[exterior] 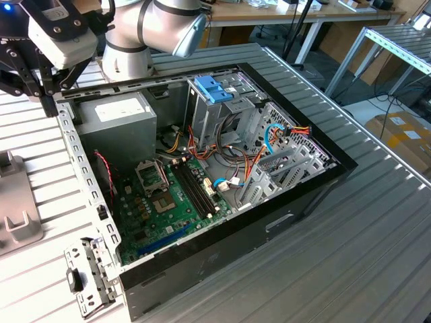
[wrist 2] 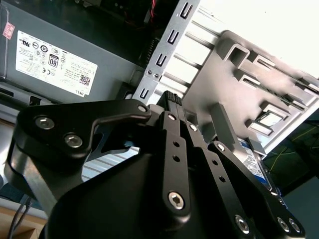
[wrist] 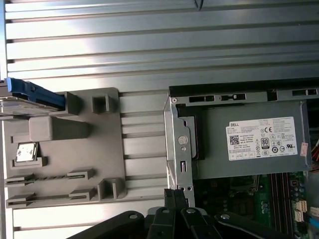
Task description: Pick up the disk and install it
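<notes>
Open computer case [exterior: 303, 195] on ribbed table [exterior: 377, 269], grey power supply [exterior: 118, 118] inside, end effector [exterior: 48, 104] near case corner

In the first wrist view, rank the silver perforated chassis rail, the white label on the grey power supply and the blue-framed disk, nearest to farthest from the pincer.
1. Silver perforated chassis rail, beside the pincer.
2. White label on the grey power supply, beyond the rail.
3. Blue-framed disk, on the grey holder plate, opposite side.

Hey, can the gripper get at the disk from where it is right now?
Probably yes. The disk lies uncovered at the edge of the grey holder, outside the computer case, and nothing stands between it and the gripper. The gripper is shut, though.
</notes>
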Controlling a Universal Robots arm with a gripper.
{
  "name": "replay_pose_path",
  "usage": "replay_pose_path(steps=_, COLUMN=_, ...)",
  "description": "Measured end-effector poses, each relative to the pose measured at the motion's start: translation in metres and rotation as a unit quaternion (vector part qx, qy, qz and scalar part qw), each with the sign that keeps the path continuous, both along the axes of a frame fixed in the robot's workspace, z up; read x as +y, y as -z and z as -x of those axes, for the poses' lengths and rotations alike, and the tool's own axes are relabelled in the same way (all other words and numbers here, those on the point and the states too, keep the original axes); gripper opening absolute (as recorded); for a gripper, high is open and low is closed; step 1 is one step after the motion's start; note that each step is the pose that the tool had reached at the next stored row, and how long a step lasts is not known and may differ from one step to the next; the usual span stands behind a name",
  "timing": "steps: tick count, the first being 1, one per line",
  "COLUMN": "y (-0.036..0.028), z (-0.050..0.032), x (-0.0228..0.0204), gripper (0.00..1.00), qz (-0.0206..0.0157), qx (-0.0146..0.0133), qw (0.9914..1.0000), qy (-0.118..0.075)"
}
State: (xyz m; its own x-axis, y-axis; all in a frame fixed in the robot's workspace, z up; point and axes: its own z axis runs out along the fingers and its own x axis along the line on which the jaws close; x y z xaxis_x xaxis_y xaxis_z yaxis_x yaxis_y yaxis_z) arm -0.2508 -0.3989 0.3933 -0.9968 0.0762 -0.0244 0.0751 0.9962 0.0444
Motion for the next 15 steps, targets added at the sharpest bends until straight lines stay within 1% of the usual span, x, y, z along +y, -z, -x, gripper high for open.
replay_pose_path(steps=15, y=0.0, z=0.0068, x=0.0, gripper=0.11, qz=0.0, qx=0.0, qw=1.0, qy=0.0)
